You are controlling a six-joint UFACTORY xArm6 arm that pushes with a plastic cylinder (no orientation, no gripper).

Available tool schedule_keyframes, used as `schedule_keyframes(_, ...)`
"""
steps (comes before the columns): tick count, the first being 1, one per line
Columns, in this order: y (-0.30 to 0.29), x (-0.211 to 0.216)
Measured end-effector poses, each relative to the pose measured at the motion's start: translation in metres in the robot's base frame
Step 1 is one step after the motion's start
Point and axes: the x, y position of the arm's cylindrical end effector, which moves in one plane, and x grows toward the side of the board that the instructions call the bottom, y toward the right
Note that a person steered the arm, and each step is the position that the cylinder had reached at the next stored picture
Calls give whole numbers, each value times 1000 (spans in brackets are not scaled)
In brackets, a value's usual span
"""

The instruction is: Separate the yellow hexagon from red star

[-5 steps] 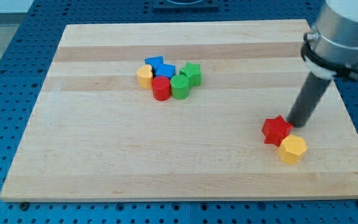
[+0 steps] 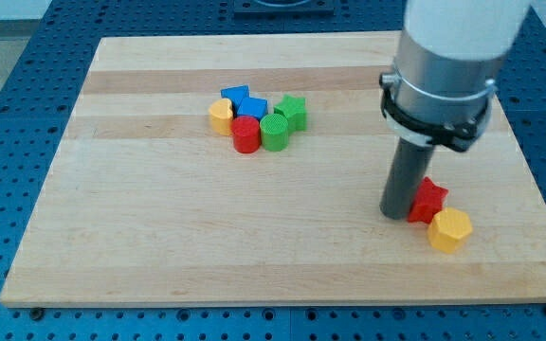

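The red star point(image 2: 430, 200) lies near the view's lower right of the wooden board point(image 2: 159, 246). The yellow hexagon point(image 2: 449, 229) sits just below and right of it, touching it. My tip point(image 2: 394, 214) stands on the board against the red star's left side, and the rod partly hides the star's left points. The tip is left of and slightly above the yellow hexagon.
A cluster sits at the upper middle: a yellow block point(image 2: 220, 115), two blue blocks point(image 2: 236, 96) point(image 2: 253, 108), a red cylinder point(image 2: 245, 134), a green cylinder point(image 2: 274, 132) and a green star point(image 2: 292, 111). The board's right edge is near the hexagon.
My tip moved from the red star's upper right to its left side. The star and hexagon shifted slightly to the right.
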Motion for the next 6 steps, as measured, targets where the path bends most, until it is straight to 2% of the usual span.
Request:
schedule_keyframes(2, 26, 25)
schedule_keyframes(6, 37, 27)
